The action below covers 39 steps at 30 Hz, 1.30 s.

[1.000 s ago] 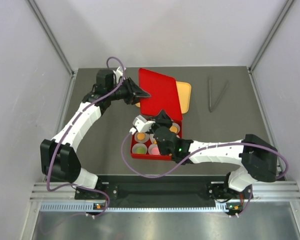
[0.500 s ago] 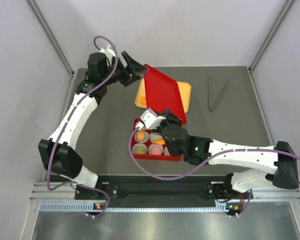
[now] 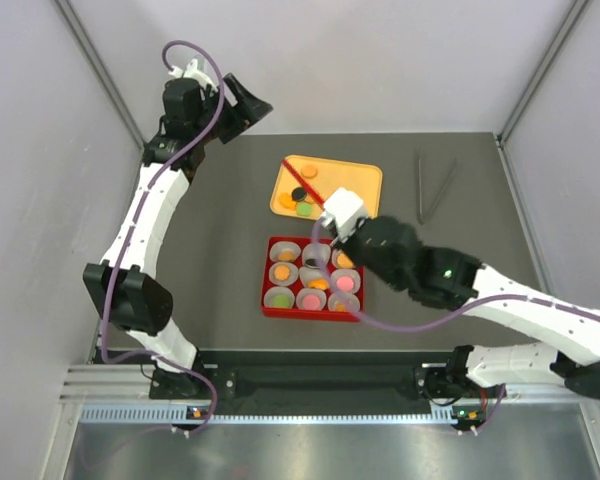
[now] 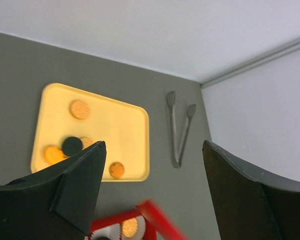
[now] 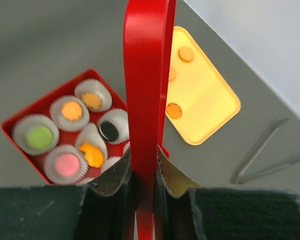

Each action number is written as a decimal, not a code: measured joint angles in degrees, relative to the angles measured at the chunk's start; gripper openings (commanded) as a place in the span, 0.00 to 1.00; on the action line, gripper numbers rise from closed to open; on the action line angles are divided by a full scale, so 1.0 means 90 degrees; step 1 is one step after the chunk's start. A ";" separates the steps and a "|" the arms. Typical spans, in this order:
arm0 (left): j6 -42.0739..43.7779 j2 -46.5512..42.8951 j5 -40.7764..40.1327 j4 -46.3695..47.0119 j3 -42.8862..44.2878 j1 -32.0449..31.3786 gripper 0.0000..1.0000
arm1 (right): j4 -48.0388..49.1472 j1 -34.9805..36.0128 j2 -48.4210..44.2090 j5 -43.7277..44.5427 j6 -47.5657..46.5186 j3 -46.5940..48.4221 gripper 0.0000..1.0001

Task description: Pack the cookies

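Well, my right gripper (image 5: 145, 177) is clamped shut on the red lid (image 5: 145, 75). The lid stands edge-on between my fingers (image 5: 114, 181) and rises straight up the middle of my wrist view. From above, that gripper (image 3: 330, 215) hangs over the table (image 3: 210, 250) between the yellow tray (image 3: 362, 180) and the red box (image 3: 270, 312), just above the box's far edge.

The cookies (image 5: 71, 110) lie below these jaws, on both sides of the lid I hold. To one side is the open box (image 5: 40, 100). There they sit in white paper cups (image 5: 50, 160): a green one (image 5: 40, 136), a pink one (image 5: 67, 164), a black one (image 5: 109, 130) and several orange. To the other side is the tray (image 5: 205, 100), with loose orange cookies (image 5: 174, 110) lying flat on it. None of them touches my fingers or the lid.

My left gripper (image 3: 245, 105) is raised high over the far left corner of the table, well apart from everything. Its jaws are spread wide with nothing between them. Seen past that left gripper (image 4: 152, 150), the tray (image 4: 117, 125) lies far below. A black cookie (image 4: 71, 145) and a few orange ones (image 4: 80, 109) sit near the tray's left end. The grey tongs (image 4: 179, 130) rest on the table beside the tray.
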 measured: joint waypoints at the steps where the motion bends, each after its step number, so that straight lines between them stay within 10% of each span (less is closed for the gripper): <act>1: 0.0066 -0.0051 -0.0080 0.0015 -0.0104 0.0022 0.82 | -0.0107 -0.0359 -0.0087 -0.0532 0.0289 0.0153 0.01; 8: 0.0321 -0.1192 -0.0539 -0.0158 -0.1705 0.0046 0.81 | -0.0124 -0.3577 -0.0216 -0.4432 0.2390 0.0624 0.00; 16: 0.0452 -0.3145 -0.0874 -0.0282 -0.3458 0.0039 0.81 | 0.2902 -0.5202 0.0614 -0.8238 0.5748 -0.1936 0.00; 29: 0.0619 -0.3825 -0.0612 -0.0313 -0.5690 -0.0143 0.82 | 0.7774 -0.5306 0.1583 -0.9823 0.9469 -0.3662 0.00; 39: 0.0634 -0.3932 -0.0362 -0.0170 -0.6358 -0.0306 0.84 | 0.8874 -0.5331 0.2108 -1.0088 1.0049 -0.4221 0.03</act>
